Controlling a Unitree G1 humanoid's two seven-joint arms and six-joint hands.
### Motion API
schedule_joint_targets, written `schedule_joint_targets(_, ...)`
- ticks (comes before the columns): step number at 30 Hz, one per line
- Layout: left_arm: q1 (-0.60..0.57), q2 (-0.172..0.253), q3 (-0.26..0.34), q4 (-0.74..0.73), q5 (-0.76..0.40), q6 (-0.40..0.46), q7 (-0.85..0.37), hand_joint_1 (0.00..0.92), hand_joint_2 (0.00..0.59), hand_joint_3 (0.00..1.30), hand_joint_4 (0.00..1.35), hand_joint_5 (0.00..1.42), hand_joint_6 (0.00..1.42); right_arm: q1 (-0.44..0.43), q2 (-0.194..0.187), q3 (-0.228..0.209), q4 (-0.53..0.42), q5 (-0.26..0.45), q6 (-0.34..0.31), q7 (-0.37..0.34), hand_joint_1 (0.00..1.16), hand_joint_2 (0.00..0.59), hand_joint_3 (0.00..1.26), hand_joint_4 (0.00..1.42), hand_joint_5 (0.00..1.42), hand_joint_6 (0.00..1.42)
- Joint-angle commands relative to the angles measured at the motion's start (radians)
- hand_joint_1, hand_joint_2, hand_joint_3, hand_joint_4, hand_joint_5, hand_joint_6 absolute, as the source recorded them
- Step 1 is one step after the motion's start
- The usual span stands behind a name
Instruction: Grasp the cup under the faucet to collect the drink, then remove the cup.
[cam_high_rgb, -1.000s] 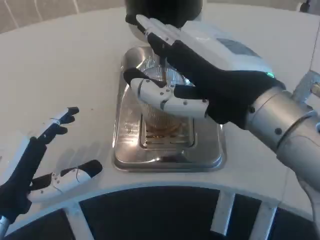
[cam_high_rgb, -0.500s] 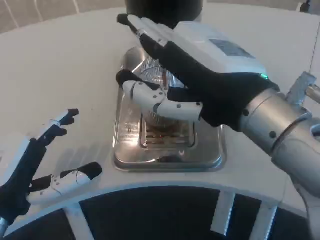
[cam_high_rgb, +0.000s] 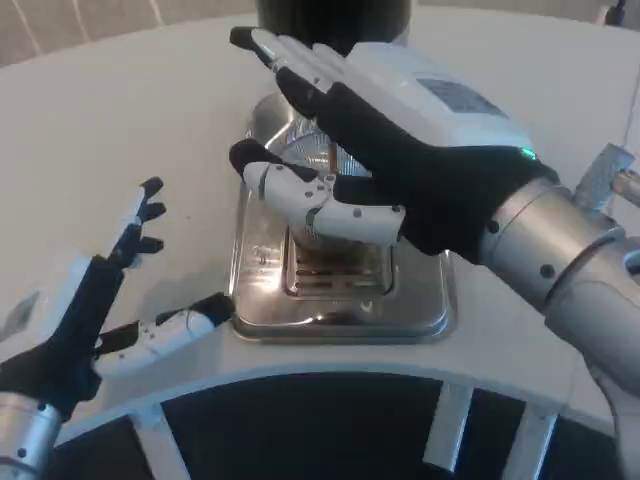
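Observation:
A clear ribbed cup (cam_high_rgb: 318, 158) stands over the grate of the steel drip tray (cam_high_rgb: 420, 300), just under the dark dispenser body (cam_high_rgb: 330, 15). My right hand (cam_high_rgb: 400, 140) hovers open above it, not holding it: the thumb shows across the cup's front and the long fingers reach past its far side. Most of the cup is hidden by that hand, and a brownish tint shows low down by the grate. My left hand (cam_high_rgb: 95, 310) hovers at the lower left with its fingers spread, holding nothing, its thumb tip close to the tray's left front corner.
The white table (cam_high_rgb: 120, 130) curves round, with its front edge and dark floor below. The dispenser stands close behind the tray. My right forearm (cam_high_rgb: 570, 260) crosses the table's right side.
My right hand has barely moved. The left hand has risen and moved right, toward the tray's left edge.

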Motion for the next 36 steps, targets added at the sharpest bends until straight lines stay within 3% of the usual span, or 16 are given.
schedule_joint_targets(1, -0.034, -0.031, -0.033, 0.013, 0.012, 0.029, 0.002, 0.159, 0.032, 0.02, 0.05, 0.25, 0.27, 0.032, -0.001, 0.010, -0.028, 0.015, -0.024, 0.048, 0.12, 0.484, 0.00, 0.00, 0.00, 0.00)
schedule_joint_targets(14, -0.120, -0.071, -0.073, 0.062, 0.036, 0.052, 0.012, 0.186, 0.030, 0.01, 0.03, 0.27, 0.29, 0.040, 0.011, -0.006, -0.034, -0.013, -0.023, 0.077, 0.12, 0.484, 0.00, 0.00, 0.00, 0.00)
schedule_joint_targets(36, -0.248, -0.102, -0.130, 0.197, 0.058, 0.050, 0.048, 0.198, 0.032, 0.01, 0.02, 0.27, 0.30, 0.054, 0.003, -0.035, -0.038, -0.019, -0.038, 0.099, 0.13, 0.481, 0.00, 0.00, 0.00, 0.00)
